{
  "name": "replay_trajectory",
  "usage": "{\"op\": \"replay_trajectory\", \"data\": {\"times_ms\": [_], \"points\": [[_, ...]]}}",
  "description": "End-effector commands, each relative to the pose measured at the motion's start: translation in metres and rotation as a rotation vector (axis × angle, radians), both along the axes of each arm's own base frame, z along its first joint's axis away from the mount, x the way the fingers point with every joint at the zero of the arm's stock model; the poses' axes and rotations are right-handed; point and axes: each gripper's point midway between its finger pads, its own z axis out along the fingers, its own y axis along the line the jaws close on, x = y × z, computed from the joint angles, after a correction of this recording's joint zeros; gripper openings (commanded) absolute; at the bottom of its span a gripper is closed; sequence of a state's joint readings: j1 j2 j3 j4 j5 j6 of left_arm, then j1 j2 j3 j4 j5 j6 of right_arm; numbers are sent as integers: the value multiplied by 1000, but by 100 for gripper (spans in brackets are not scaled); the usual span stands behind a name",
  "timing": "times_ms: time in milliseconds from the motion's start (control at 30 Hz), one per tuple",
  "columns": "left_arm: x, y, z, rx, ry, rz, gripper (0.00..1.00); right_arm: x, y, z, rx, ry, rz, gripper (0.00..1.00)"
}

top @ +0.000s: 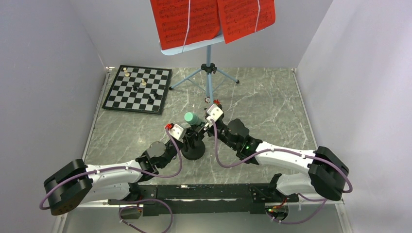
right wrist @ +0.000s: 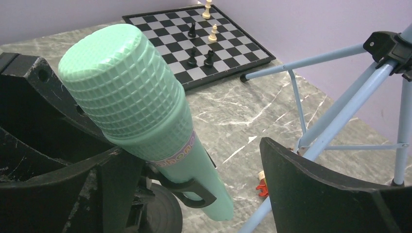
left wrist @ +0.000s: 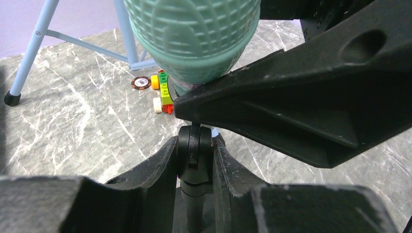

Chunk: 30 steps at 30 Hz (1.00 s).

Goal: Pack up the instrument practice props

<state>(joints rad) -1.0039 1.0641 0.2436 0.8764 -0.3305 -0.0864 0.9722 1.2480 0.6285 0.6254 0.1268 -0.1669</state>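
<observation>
Marble tabletop [top: 272,107] is partly hidden by arms. At its centre, the mint-green microphone [top: 191,118] is seated in the black mic stand [top: 194,153], whose stem is clamped by the left gripper [left wrist: 194,150]. The right gripper [right wrist: 189,153] is spread wide around the microphone. The red pages [top: 184,22] are cut off above.

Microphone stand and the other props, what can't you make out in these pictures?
Top view: mic stand base partly under the left gripper; the left wrist view shows only its post.
Top view: red sheet-music pages cut off by the upper edge.
Right wrist view: block toy mostly behind a finger of the right gripper.
Top view: chess pieces too small to identify.
</observation>
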Motion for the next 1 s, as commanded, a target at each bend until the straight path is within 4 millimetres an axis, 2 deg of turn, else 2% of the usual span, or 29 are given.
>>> {"op": "replay_trajectory", "data": {"times_ms": [0, 100, 200, 367, 433, 600, 733, 967], "points": [[-2, -5, -5, 38, 11, -26, 0, 8, 7, 45, 101, -117, -15, 88], [-1, -7, -9, 50, 18, -31, 0, 7, 11, 45, 103, -117, 2, 75], [-2, -8, -11, 54, 22, -39, 0, 8, 15, 46, 101, -110, 15, 58], [-3, -8, -12, 55, 29, -38, 0, 9, 13, 50, 109, -104, -3, 19], [-2, -7, -13, 55, 34, -29, 0, 11, 10, 51, 106, -97, -23, 0], [1, -1, -20, 68, 57, 10, 0, 16, -4, 60, 98, -103, -106, 0], [1, 4, -25, 70, 68, 26, 0, 23, -24, 67, 75, -119, -207, 0], [-1, 3, -26, 70, 71, 15, 0, 32, -51, 73, 32, -124, -340, 0]]}}
